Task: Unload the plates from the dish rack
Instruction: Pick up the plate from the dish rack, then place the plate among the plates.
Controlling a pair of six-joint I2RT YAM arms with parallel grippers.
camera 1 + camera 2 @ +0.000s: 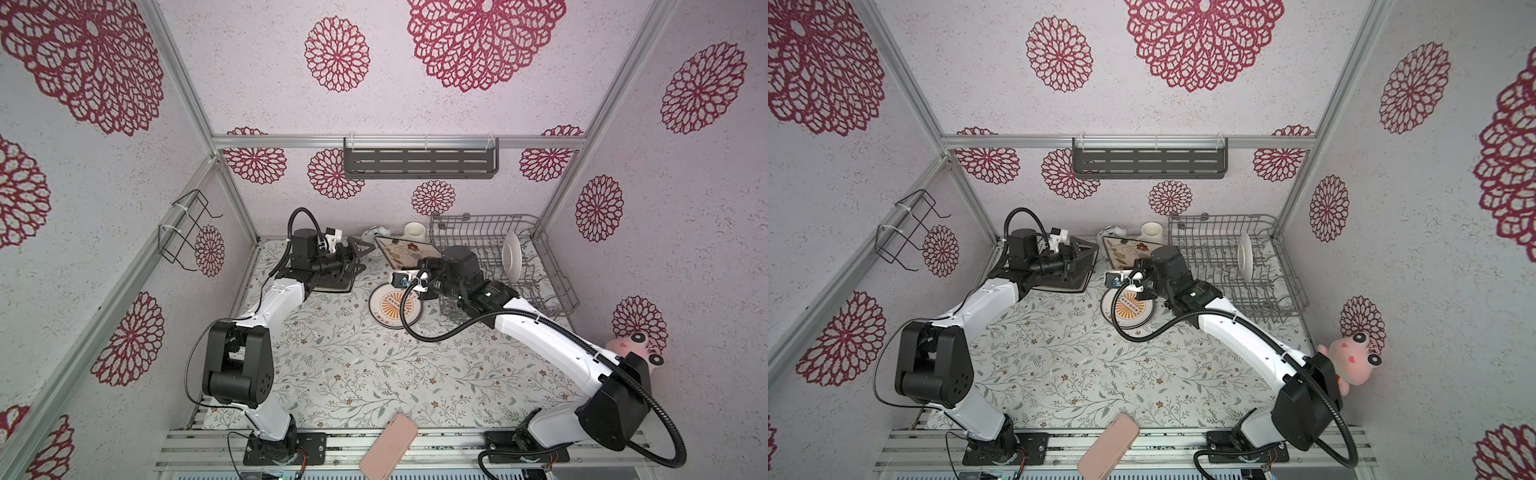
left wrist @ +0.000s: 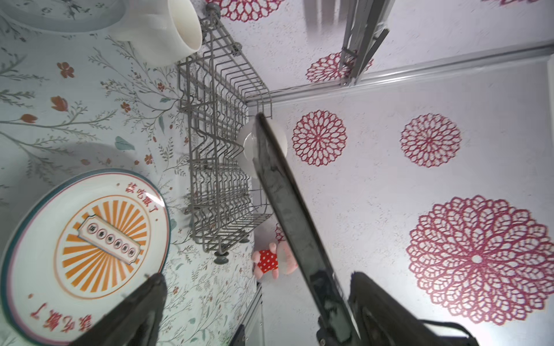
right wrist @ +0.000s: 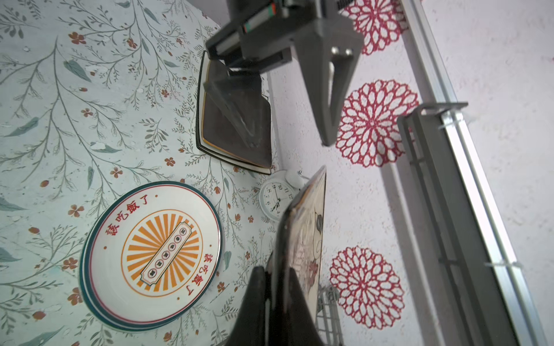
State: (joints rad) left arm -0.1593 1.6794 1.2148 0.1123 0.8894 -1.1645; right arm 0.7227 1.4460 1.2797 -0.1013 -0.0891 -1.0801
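One flowered plate (image 1: pixel 405 253) clamped in right pincer (image 3: pixel 274 280)

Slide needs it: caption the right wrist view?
Right gripper clamps flower-patterned plate; sunburst plates, square stack and clock beyond.

In both top views the right gripper (image 1: pixel 422 264) hides its own fingertips; its wrist view shows the jaws as a dark blur, cut by the edge. The square flower-patterned cream plate (image 3: pixel 310 227) between them covers part of the round white alarm clock (image 3: pixel 274 197) beyond. The stack of square black-backed plates (image 1: pixel 337 287) is mostly covered by the left gripper (image 1: pixel 360 257), whose jaws stand above it
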